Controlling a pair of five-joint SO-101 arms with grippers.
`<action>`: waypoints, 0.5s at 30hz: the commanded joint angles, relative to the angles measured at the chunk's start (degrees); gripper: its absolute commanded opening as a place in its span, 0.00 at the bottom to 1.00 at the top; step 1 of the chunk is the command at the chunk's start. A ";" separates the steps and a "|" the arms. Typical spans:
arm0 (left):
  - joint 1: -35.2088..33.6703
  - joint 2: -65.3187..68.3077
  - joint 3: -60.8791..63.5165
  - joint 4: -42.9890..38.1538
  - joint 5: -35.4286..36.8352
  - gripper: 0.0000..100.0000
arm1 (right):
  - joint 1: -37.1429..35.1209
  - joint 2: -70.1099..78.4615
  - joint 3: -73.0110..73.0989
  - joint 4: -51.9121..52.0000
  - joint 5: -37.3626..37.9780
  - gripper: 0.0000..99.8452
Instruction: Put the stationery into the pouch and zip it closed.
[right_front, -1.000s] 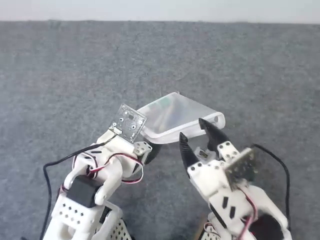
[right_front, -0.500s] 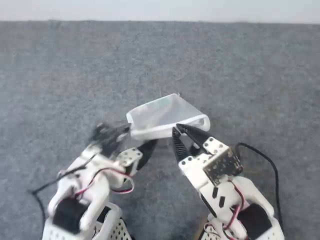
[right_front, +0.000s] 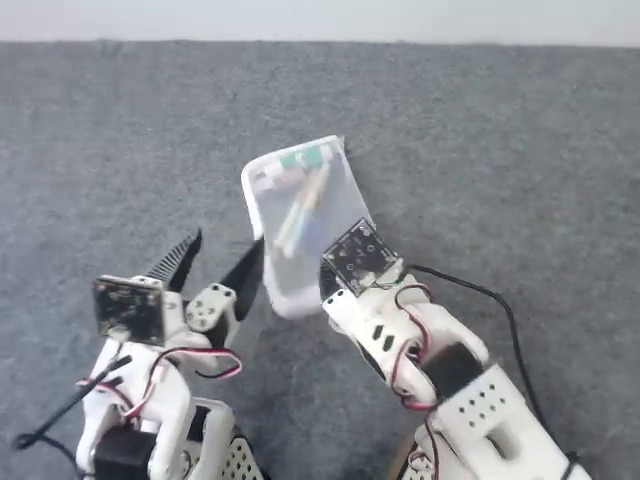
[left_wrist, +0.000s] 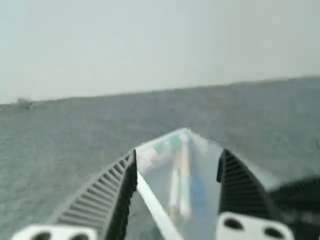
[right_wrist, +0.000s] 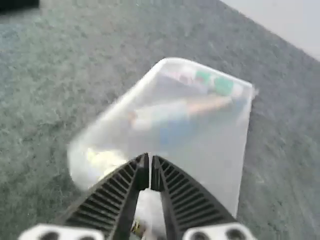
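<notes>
Now pouch (right_front: 335, 205) is mid-frame, swung lengthwise, pens (right_front: 300, 215) inside. Its near end got pinched by right gripper (right_wrist: 150, 159), shut tight; left gripper (right_front: 226, 245) let go, wide open, lower left. Prob zip next.

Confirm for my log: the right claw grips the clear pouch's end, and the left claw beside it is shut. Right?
No: the left claw is open, jaws spread, as the left wrist view shows. The right claw does grip the pouch.
</notes>
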 joint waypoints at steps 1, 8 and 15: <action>-4.40 -0.88 1.01 -5.27 3.43 0.25 | 0.04 7.69 -6.15 -0.92 0.97 0.03; -6.51 -0.88 2.68 -7.82 5.10 0.25 | 3.91 12.09 -9.85 -0.48 0.70 0.03; -6.42 -0.88 3.21 -7.91 4.84 0.25 | 4.18 5.23 -9.49 3.03 0.70 0.03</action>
